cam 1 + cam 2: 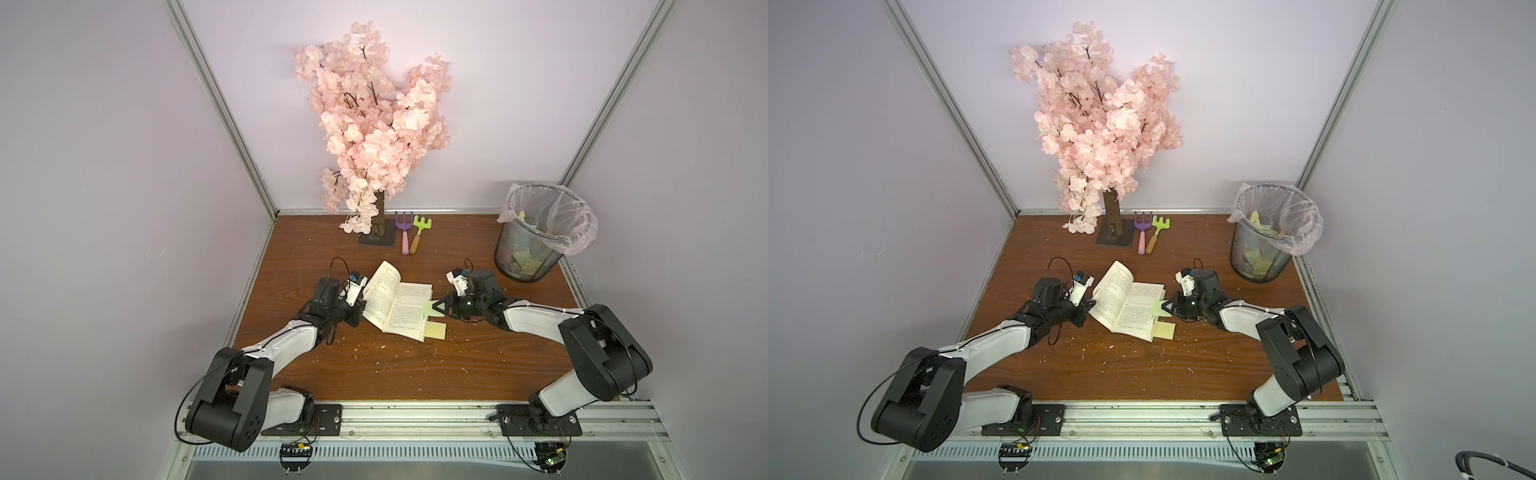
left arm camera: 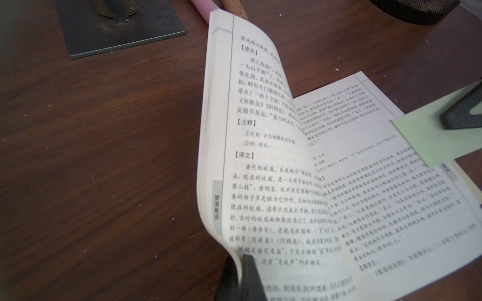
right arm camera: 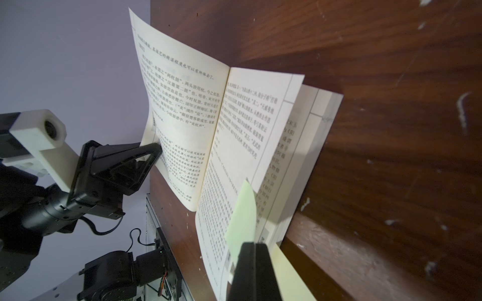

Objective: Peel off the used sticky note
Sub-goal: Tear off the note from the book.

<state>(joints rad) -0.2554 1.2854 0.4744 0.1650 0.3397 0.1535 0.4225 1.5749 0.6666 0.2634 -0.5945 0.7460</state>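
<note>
Now your right gripper [image 1: 435,308] is clenching the green sticky note [image 1: 426,308] at the page edge of the book [image 1: 405,316]; your left gripper [image 3: 156,149] is pinching the lifted pages [image 1: 382,286], with a yellow note [image 1: 436,331] lying just beside the right jaws.

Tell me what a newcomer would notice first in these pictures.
The tall pink blossom tree at the back of the table dominates. At the centre lies an open book: the left tool holds its lifted pages, the right tool pinches a green sticky note at its edge. A wire bin with discarded notes stands back right.
</note>
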